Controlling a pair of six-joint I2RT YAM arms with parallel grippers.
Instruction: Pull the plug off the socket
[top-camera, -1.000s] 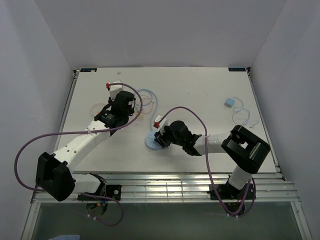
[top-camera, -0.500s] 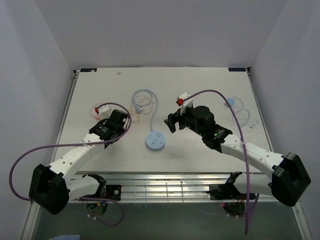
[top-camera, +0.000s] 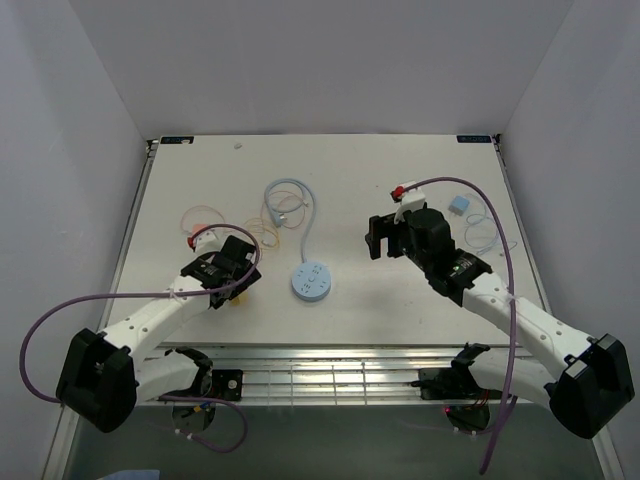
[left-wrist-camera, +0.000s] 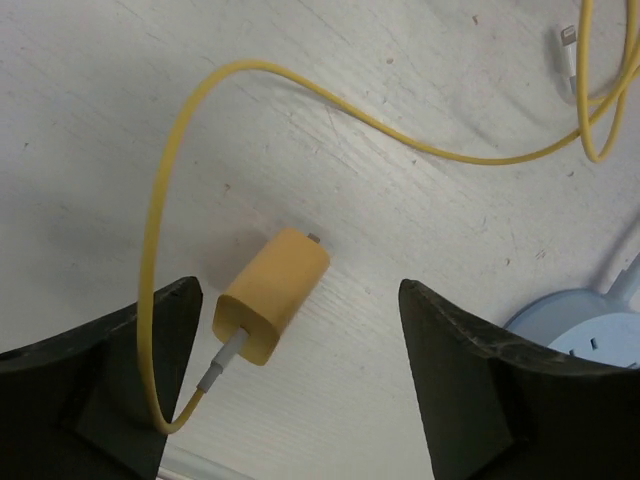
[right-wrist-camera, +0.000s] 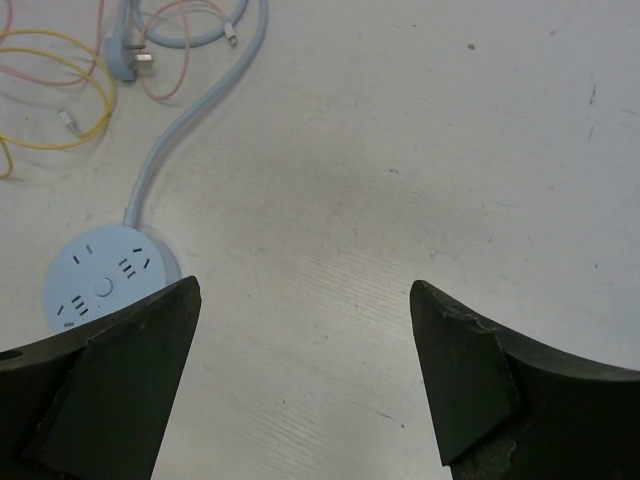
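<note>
The socket (top-camera: 312, 281) is a round light-blue puck lying flat mid-table with nothing plugged into its top; it also shows as the socket (right-wrist-camera: 105, 280) and, at one edge, the socket (left-wrist-camera: 590, 325). Its pale-blue cord (top-camera: 305, 225) runs toward the back. The plug (left-wrist-camera: 272, 295), a yellow block on a yellow cable (left-wrist-camera: 160, 220), lies loose on the table between the wide-apart fingers of my left gripper (left-wrist-camera: 300, 292), which touch nothing. My left gripper (top-camera: 240, 283) sits left of the socket. My right gripper (top-camera: 375, 238) hangs open and empty, to the right of the socket and behind it.
Loose orange and yellow cables (top-camera: 265, 230) lie behind the left gripper. The cord's own blue wall plug (right-wrist-camera: 125, 62) rests near its coil. A small blue adapter (top-camera: 458, 205) with a thin pale cable sits at the right. The table's near edge runs just below the left gripper.
My left gripper came toward the near edge with the yellow plug and opened, leaving it on the table. My right gripper let go of the socket, opened and drew back to the right.
</note>
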